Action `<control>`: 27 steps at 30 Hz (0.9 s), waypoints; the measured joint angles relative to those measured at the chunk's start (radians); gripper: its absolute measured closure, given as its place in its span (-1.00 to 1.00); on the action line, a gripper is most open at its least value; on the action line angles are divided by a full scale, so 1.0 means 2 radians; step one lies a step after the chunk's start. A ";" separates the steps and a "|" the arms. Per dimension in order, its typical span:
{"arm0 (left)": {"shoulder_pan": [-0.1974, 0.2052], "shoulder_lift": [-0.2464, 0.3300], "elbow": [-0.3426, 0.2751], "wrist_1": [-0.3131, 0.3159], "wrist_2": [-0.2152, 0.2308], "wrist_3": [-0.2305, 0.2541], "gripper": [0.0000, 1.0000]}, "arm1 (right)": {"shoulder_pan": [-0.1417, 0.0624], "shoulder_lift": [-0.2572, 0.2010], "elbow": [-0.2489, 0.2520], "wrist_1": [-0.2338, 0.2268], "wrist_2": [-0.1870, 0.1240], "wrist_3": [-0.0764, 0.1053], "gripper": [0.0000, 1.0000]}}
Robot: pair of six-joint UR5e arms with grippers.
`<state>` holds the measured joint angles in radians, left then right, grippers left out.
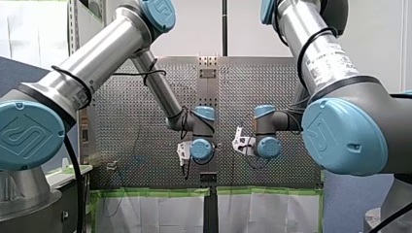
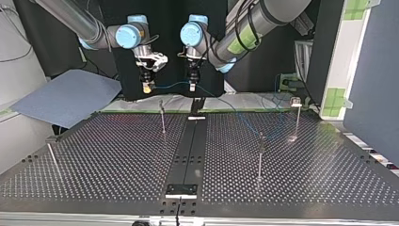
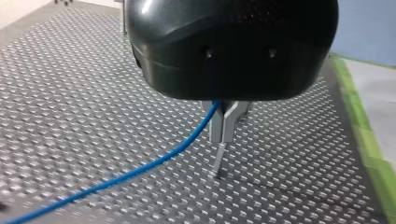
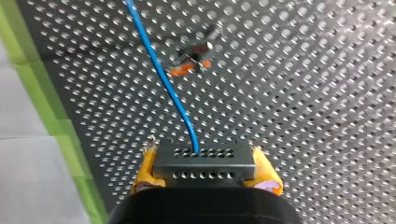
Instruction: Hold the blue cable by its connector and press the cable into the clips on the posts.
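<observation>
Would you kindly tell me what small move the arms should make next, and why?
Probably lower both arms together: my right gripper holds the connector, my left gripper pinches the blue cable, and the span between them appears to hang above the clip on the post below, not yet in it.

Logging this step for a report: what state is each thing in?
my right gripper, shut on the connector.
my left gripper, shut on the blue cable.
connector, clamped between yellow pads, cable attached.
blue cable, strung between both grippers, above the table.
posts, upright; clipping unclear.
</observation>
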<state>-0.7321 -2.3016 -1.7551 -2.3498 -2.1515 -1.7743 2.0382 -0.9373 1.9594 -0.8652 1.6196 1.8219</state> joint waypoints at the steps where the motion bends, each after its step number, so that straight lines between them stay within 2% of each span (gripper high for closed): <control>1: -0.001 -0.005 0.000 0.001 -0.002 0.000 1.00 | -0.002 0.000 0.000 -0.004 0.000 -0.002 1.00; 6: -0.002 -0.014 0.004 0.002 -0.011 0.000 1.00 | -0.014 0.011 0.000 -0.027 -0.004 -0.018 1.00; 12: -0.012 -0.034 0.026 -0.002 -0.025 0.001 1.00 | -0.024 0.033 0.000 -0.034 -0.007 -0.035 1.00; 19: -0.029 -0.066 0.059 -0.010 -0.037 0.003 1.00 | -0.036 0.039 0.000 -0.043 -0.019 -0.039 1.00; 27: -0.037 -0.074 0.094 0.011 -0.071 0.014 1.00 | -0.048 0.041 -0.003 -0.056 -0.041 -0.036 1.00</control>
<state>-0.8063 -2.4491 -1.5680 -2.3272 -2.2940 -1.7471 1.9413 -0.8562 1.9541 -0.9778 1.5374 1.7500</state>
